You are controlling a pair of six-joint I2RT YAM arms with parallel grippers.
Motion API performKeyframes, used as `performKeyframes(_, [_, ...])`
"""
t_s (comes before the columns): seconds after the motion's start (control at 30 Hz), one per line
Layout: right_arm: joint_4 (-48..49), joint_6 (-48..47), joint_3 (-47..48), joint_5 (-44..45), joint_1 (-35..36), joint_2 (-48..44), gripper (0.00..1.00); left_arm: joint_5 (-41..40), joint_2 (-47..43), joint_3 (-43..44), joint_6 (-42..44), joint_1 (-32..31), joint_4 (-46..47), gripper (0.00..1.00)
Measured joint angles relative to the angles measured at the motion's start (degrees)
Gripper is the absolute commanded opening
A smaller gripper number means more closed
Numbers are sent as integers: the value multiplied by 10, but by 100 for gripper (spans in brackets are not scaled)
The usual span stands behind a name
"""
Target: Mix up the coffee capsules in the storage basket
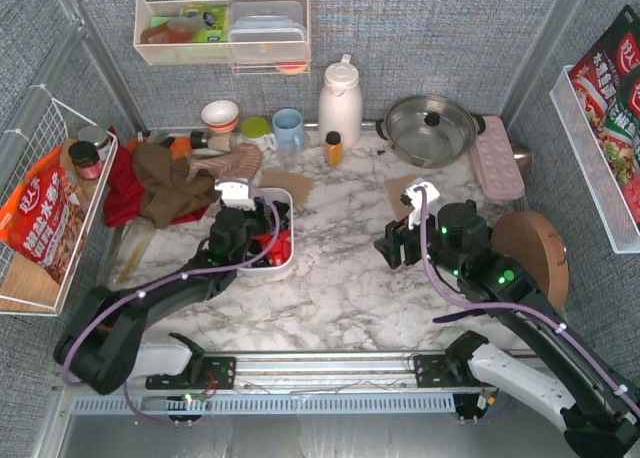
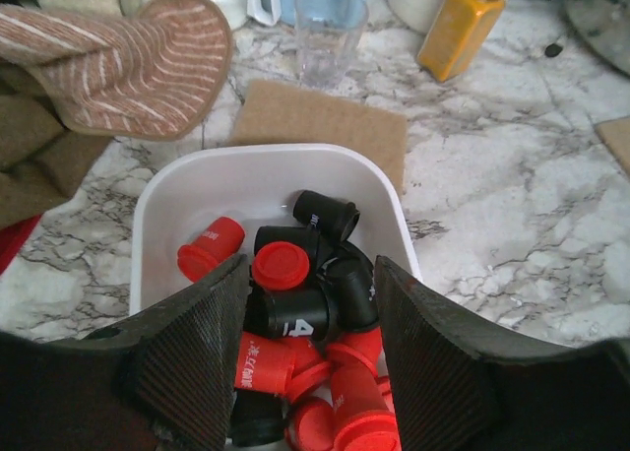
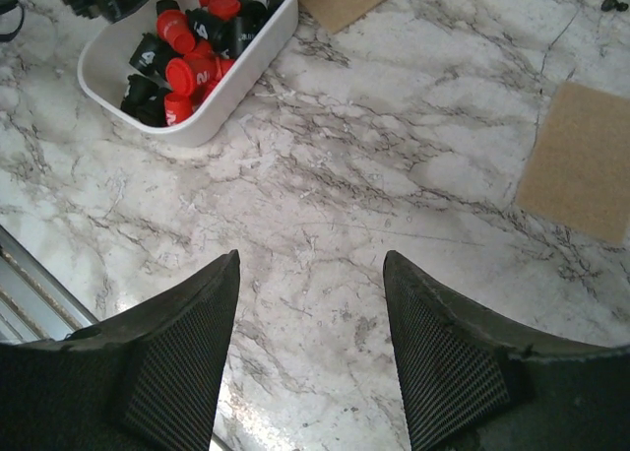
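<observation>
Hovering over the coffee capsules (image 2: 295, 313), left pincer (image 2: 310, 266) stands apart; right pincer (image 3: 310, 259) likewise, empty

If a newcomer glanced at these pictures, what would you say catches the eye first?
The red and black coffee capsules heaped in the white storage basket, left of centre on the marble table, stand out most. The left gripper hangs open right over them, while the right gripper hangs open above bare marble further right.

Left claw (image 2: 310, 293) open, lowered; right claw (image 3: 310, 284) open, raised.
</observation>
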Motion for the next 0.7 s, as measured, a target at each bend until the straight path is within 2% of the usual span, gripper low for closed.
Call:
performKeyframes(0.23, [-19, -3, -5, 2, 0, -19, 66, 22, 93, 70, -10, 35, -23, 68])
performKeyframes(0.33, [-24, -10, -7, 14, 0, -28, 69, 28, 94, 94, -15, 35, -40, 80])
performKeyframes(0.43, [-23, -16, -18, 35, 0, -28, 72, 29, 67, 100, -19, 36, -72, 97])
performKeyframes(0.47, [-20, -17, -25, 46, 0, -26, 74, 30, 53, 98, -19, 36, -78, 99])
performKeyframes(0.53, [-19, -19, -36, 67, 0, -21, 85, 41, 20, 84, -19, 36, -83, 99])
performKeyframes(0.57, [-18, -21, -42, 80, 0, -19, 96, 43, -2, 74, -19, 36, -90, 99])
performKeyframes(0.6, [-10, -25, -59, 132, 0, -20, 99, 47, -54, 53, -13, 36, -109, 99])
performKeyframes(0.7, [41, -29, -92, 179, -1, -31, 99, 59, -95, 34, -6, 36, -138, 99])
